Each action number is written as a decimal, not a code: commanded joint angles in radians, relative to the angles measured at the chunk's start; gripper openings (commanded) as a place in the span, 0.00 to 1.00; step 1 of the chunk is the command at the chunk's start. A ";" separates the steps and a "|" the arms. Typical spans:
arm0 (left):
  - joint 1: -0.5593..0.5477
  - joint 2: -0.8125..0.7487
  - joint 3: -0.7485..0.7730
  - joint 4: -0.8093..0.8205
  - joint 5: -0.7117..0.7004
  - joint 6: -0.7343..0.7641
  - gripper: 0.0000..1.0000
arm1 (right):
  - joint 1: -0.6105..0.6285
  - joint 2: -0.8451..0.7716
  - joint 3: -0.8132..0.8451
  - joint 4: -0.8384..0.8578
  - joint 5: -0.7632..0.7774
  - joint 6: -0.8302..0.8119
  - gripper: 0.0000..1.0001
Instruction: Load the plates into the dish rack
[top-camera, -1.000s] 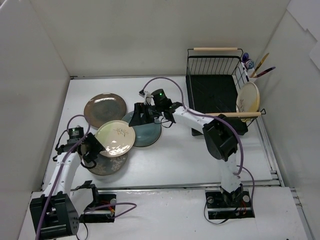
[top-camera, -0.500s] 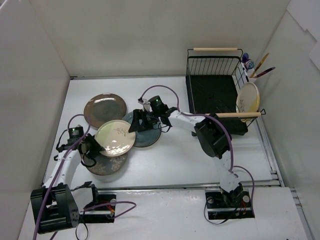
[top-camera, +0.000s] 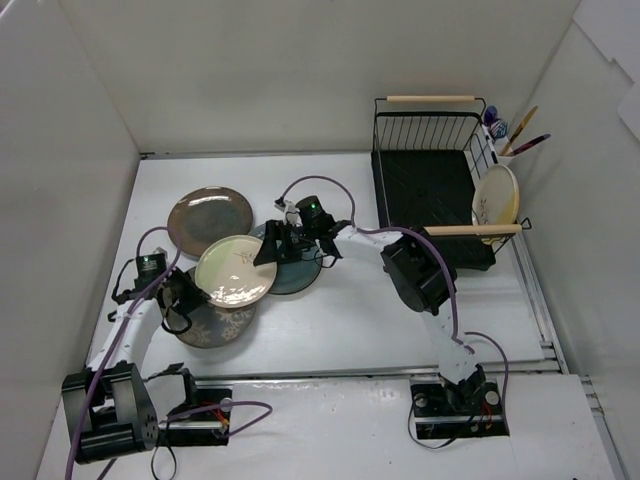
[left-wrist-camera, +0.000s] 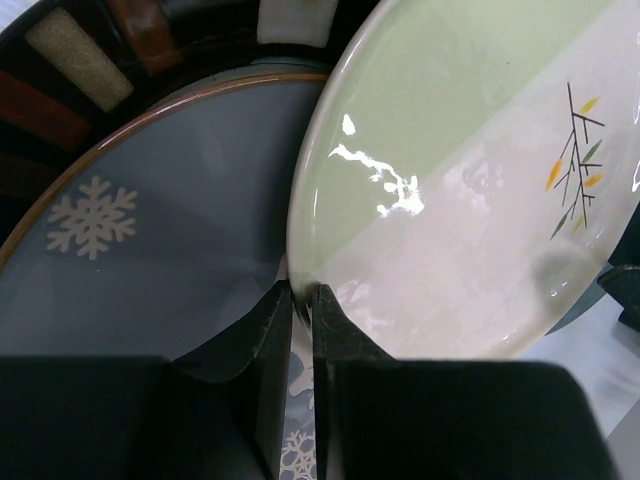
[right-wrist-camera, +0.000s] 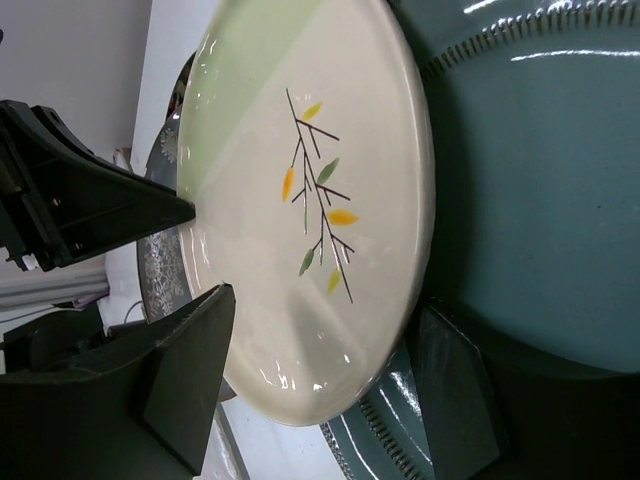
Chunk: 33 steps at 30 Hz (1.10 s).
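A pale green and cream plate with a leaf motif (top-camera: 235, 271) (left-wrist-camera: 450, 200) (right-wrist-camera: 300, 200) is tilted, overlapping a dark grey snowflake plate (top-camera: 215, 325) (left-wrist-camera: 150, 240) and a teal plate (top-camera: 300, 268) (right-wrist-camera: 540, 180). My left gripper (top-camera: 192, 293) (left-wrist-camera: 303, 295) is shut on its left rim. My right gripper (top-camera: 268, 247) (right-wrist-camera: 320, 385) is open, one finger on each face of the plate's right edge; contact is not clear. A brown plate (top-camera: 209, 219) lies behind. The dish rack (top-camera: 425, 185) stands at the back right with one cream leaf plate (top-camera: 495, 195) upright in it.
A utensil cup (top-camera: 505, 150) with utensils hangs on the rack's right side. White walls enclose the table on the left, back and right. The right arm stretches across the table's middle from its base (top-camera: 455, 400).
My left gripper has closed on the pale green plate's rim. The right gripper has lowered until its fingers stand on either side of the plate's edge. The plate shifted slightly.
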 joint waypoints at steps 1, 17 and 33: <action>-0.002 0.010 -0.007 0.042 0.038 0.025 0.04 | 0.008 0.013 0.005 0.119 -0.041 0.038 0.64; -0.002 0.004 0.007 0.060 0.078 0.045 0.00 | 0.017 -0.053 -0.021 0.223 -0.141 0.023 0.20; -0.025 -0.059 0.026 0.083 0.088 0.078 0.00 | 0.041 -0.081 0.021 0.243 -0.256 0.013 0.36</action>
